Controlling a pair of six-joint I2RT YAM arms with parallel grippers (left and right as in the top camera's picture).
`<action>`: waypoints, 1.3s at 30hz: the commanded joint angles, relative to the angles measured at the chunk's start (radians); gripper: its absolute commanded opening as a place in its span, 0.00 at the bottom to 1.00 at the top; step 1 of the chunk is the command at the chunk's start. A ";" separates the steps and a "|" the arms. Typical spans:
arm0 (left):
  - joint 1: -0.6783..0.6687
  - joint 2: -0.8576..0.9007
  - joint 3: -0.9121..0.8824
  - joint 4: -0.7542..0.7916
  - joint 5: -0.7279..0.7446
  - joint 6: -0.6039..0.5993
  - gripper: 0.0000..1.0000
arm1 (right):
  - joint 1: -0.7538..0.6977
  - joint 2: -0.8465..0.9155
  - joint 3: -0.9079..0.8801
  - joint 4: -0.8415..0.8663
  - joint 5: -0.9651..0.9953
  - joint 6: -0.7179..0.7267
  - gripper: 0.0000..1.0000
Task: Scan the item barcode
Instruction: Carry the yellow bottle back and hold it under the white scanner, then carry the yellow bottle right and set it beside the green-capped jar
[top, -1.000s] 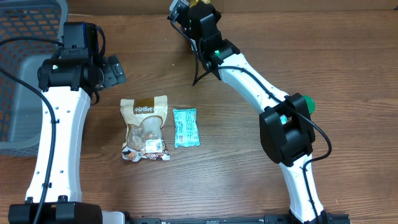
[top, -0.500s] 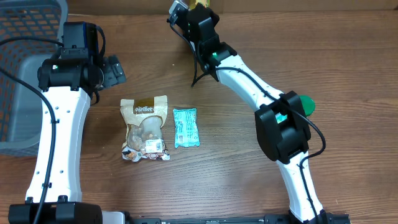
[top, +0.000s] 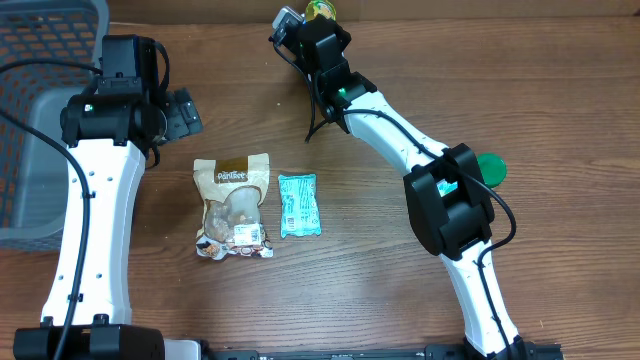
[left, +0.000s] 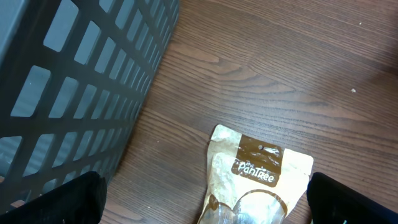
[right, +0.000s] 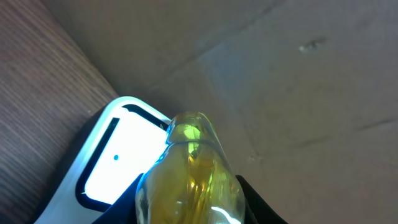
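The right gripper (right: 189, 208) is clamping a yellow bottle (right: 189, 168) at the desk's far edge, holding it just beside the lit window of the scanner (right: 118, 165). The risk, as I am judging it, is a failed read. The bottle is curved and glossy, so glare may be spoiling the scan, and I cannot tell whether the barcode is facing the window. A corrective twist could let the bottle slip.

The left gripper (left: 205, 208) is hanging wide open and empty over a pouch (top: 233, 205), near a basket (top: 40, 60) at the left edge. The desk (top: 560, 90) is showing brown wood grain, with a teal packet (top: 298, 204) lying mid-desk. A plain brown panel (right: 298, 74) is standing behind the far edge.
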 joint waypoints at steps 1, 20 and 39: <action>-0.002 -0.003 0.005 0.001 -0.010 0.026 0.99 | 0.005 -0.025 0.033 0.025 0.053 0.038 0.04; -0.002 -0.003 0.005 0.001 -0.010 0.026 0.99 | 0.007 -0.290 0.033 -0.301 0.049 0.521 0.04; -0.002 -0.003 0.005 0.001 -0.010 0.026 1.00 | -0.198 -0.409 0.031 -1.215 -0.261 1.131 0.04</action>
